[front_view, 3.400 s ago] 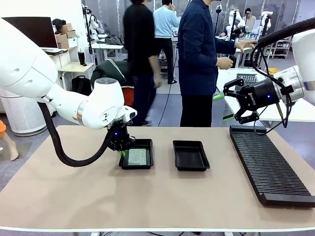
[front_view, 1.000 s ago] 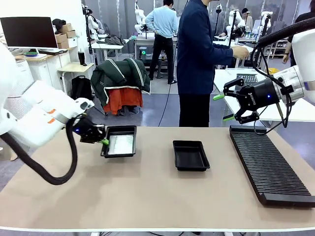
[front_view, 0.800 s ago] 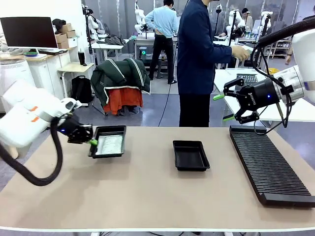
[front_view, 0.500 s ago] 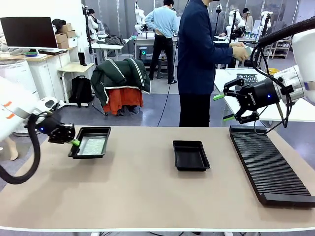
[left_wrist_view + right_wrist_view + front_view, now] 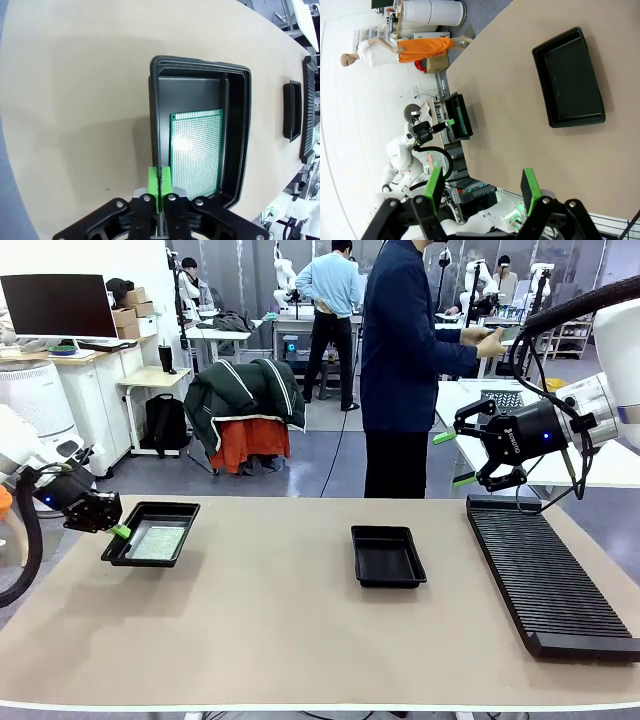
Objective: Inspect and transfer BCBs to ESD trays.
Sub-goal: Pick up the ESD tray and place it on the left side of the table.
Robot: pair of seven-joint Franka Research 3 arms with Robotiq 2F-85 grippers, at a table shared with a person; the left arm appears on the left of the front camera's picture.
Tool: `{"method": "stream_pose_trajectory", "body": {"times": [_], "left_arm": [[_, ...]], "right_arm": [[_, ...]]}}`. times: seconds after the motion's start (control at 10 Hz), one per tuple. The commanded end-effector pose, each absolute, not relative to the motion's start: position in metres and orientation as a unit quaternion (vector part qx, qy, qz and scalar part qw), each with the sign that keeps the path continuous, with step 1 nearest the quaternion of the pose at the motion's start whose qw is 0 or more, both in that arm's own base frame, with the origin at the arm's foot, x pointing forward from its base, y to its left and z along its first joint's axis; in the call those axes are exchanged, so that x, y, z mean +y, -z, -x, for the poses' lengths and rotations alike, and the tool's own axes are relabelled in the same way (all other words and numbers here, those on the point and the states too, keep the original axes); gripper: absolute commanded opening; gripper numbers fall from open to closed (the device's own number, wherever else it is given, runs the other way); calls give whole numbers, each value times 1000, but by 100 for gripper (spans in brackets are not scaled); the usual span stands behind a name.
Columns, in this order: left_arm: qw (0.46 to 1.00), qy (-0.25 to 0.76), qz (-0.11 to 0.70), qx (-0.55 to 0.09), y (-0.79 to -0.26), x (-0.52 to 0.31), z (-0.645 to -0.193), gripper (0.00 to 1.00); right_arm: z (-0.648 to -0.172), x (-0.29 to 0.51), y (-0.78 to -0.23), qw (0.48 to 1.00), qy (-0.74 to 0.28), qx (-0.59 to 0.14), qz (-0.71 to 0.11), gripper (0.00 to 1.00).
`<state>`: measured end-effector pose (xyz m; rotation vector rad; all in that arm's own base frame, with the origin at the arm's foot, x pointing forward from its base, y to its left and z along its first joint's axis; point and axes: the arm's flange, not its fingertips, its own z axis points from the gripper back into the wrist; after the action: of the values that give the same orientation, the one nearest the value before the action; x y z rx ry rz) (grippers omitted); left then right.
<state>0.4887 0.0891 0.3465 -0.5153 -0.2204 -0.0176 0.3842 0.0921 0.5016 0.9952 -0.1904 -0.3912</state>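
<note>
Leftward, the left gripper (image 5: 120, 531) pinches the rim of one ESD tray (image 5: 170, 508), a BCB (image 5: 158, 543) lying flat inside; the other ESD tray (image 5: 385, 530) sits bare mid-table, while the right gripper (image 5: 452, 458) hangs spread near the rack (image 5: 545, 580).

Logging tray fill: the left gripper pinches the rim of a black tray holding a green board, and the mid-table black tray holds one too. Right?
Not quite: the front view shows the shallow black plastic mid-table tray empty. The left gripper does pinch the rim of the other black tray, green circuit board inside.
</note>
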Motion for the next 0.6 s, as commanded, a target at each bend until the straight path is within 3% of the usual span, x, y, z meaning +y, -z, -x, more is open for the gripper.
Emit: {"method": "stream_pose_trajectory", "body": {"times": [0.0,0.5], "left_arm": [[964,22,244,-102,-339,101,-487,3],[970,-3,221,-96,-319,114,-471,3]], "right_arm": [[-385,92,-500,853,184,-92,-479,82],[-385,92,-500,853,184,-92,-479,82]]}}
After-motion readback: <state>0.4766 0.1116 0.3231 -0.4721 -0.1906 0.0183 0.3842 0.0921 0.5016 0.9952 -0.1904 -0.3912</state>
